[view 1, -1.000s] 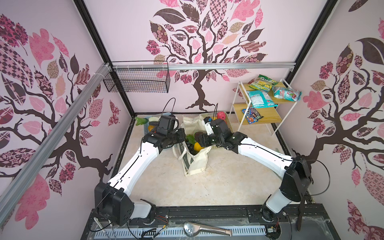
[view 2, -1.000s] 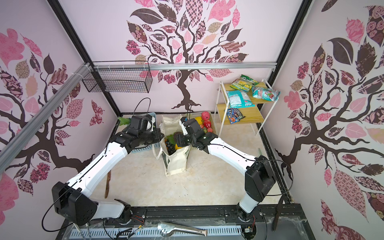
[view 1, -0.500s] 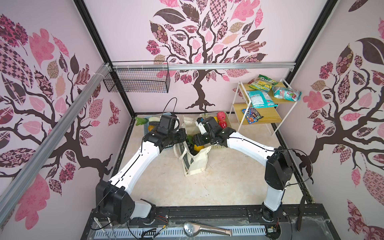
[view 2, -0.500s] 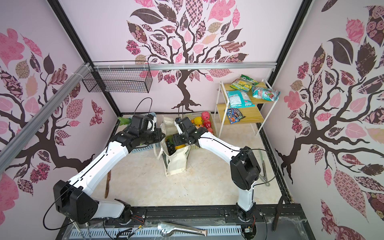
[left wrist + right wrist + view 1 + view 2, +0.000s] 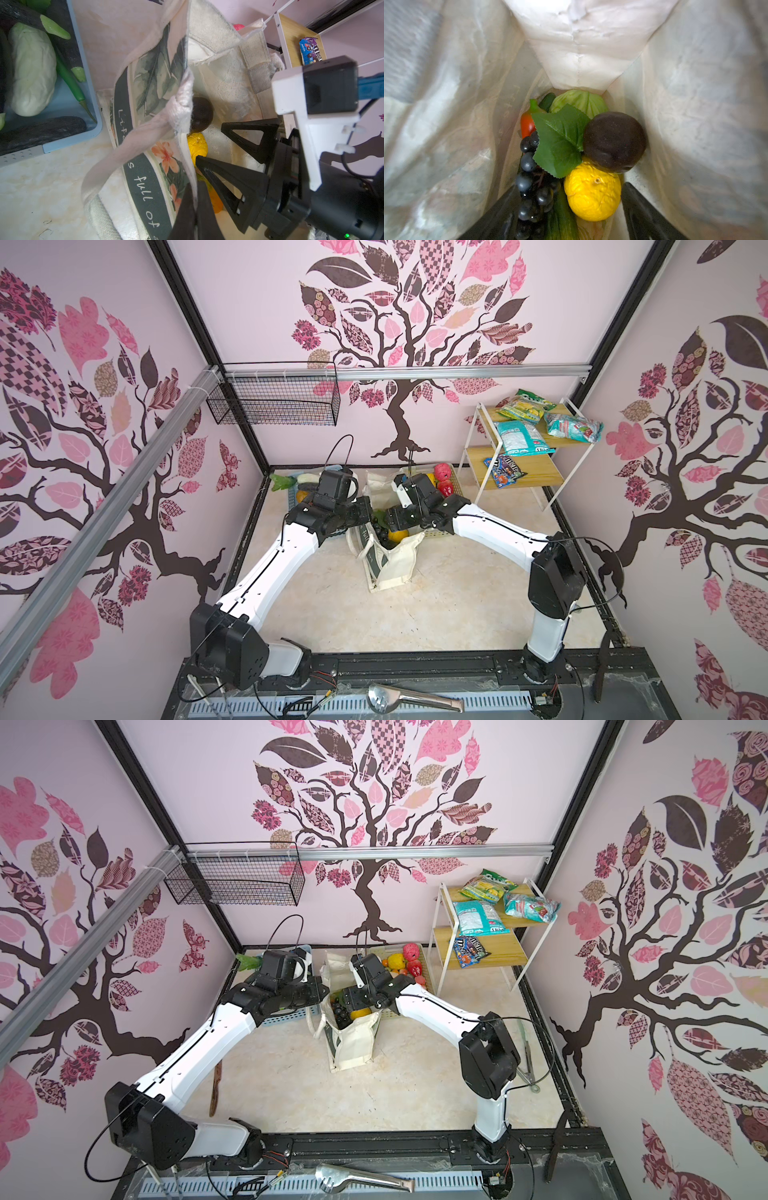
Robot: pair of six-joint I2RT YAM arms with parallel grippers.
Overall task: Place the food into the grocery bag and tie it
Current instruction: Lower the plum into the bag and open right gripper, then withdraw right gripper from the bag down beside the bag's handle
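We find the bag's [image 5: 390, 568] mouth mostly filled by the right gripper [image 5: 569, 186], its jaws spread wide above the fruit [image 5: 614, 141] piled on the bottom. The left gripper [image 5: 194, 193] pinches the rim, and a strap [image 5: 133, 143] hangs loose beside it. A blue basket [image 5: 286, 1017] and a beige basket [image 5: 390, 1014] flank the bag. The floor [image 5: 374, 622] in front is free.

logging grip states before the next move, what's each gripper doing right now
left gripper: closed on the rim of the cream canvas tote bag
right gripper: jaws open inside the bag, holding nothing
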